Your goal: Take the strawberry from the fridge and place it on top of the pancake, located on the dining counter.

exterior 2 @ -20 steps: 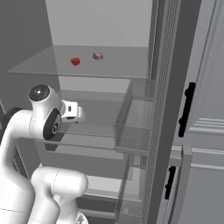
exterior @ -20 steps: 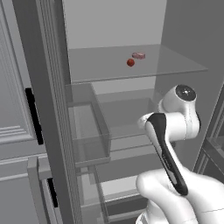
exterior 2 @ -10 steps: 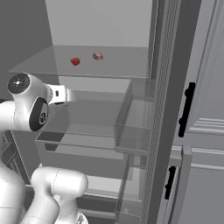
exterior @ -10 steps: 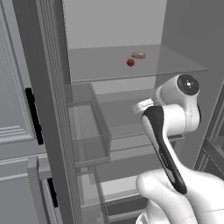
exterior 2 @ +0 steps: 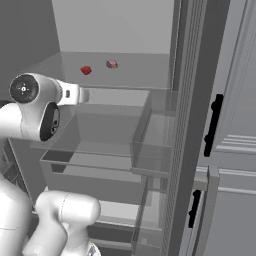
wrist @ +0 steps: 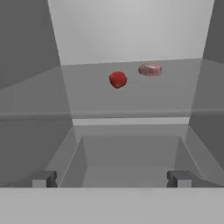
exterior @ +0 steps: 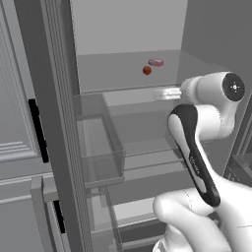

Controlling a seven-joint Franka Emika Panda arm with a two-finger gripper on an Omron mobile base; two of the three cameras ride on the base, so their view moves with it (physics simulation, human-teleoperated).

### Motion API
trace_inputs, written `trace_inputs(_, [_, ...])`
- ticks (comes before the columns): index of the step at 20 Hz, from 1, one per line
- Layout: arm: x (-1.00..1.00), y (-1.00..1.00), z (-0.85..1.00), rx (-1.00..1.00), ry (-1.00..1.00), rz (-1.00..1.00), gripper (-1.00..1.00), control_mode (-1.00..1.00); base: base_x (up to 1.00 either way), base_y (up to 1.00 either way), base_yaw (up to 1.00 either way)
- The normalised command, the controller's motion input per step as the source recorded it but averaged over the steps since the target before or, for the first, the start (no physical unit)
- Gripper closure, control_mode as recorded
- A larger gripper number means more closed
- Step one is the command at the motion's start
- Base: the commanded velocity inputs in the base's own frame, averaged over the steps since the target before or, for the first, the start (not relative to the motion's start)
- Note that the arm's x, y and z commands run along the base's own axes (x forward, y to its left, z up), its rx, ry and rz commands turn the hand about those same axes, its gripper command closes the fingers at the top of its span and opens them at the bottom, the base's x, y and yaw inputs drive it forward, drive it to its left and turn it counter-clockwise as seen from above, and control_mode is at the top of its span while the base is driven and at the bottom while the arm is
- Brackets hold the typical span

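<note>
The fridge (exterior: 128, 24) stands open in front of me. The strawberry (wrist: 117, 79), a small deep-red berry, lies on the upper glass shelf (wrist: 87, 100) toward the back, also seen as the strawberry (exterior: 146, 71) (exterior 2: 86, 70) from both base cameras. My gripper (wrist: 111, 179) is open with nothing between its fingers, held below and well in front of the berry, about at the shelf's front edge. The hand (exterior: 167, 92) (exterior 2: 80, 95) points into the fridge. The pancake and the dining counter are out of view.
A paler pinkish lump (wrist: 150, 69) (exterior: 156, 62) (exterior 2: 111, 64) lies just behind and right of the berry. A clear bin (exterior: 101, 142) (exterior 2: 155, 135) hangs at the shelf side. Lower glass shelves (exterior: 147, 162) sit beneath. Grey panelled cabinets (exterior: 19, 123) (exterior 2: 235, 125) flank the fridge.
The arm has lifted and swung the hand upward and back, from below the shelf to about the level of its front edge. The jaws have stayed open. The berry has not moved.
</note>
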Motion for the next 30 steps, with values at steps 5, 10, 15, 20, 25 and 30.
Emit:
trace_inputs(5, [0.20, 0.00, 0.80, 0.08, 0.12, -0.01, -1.00, -1.00, 0.00, 0.00, 0.00])
trace_inputs(10, [0.59, 0.14, 0.05, -0.13, 0.02, -0.04, -1.00, -1.00, 0.00, 0.00, 0.00])
trace_inputs(15, [0.83, 0.07, -0.20, -0.01, 0.00, 0.00, -1.00, -1.00, 0.00, 0.00, 0.00])
trace_inputs(20, [0.90, 0.00, -0.24, -0.03, 0.06, 0.00, -1.00, -1.00, 0.00, 0.00, 0.00])
trace_inputs(25, [0.78, 0.01, -0.15, -0.04, -0.02, 0.00, -1.00, -1.00, 0.00, 0.00, 0.00])
trace_inputs(30, [0.57, 0.04, 0.00, 0.00, -0.03, 0.00, -1.00, -1.00, 0.00, 0.00, 0.00])
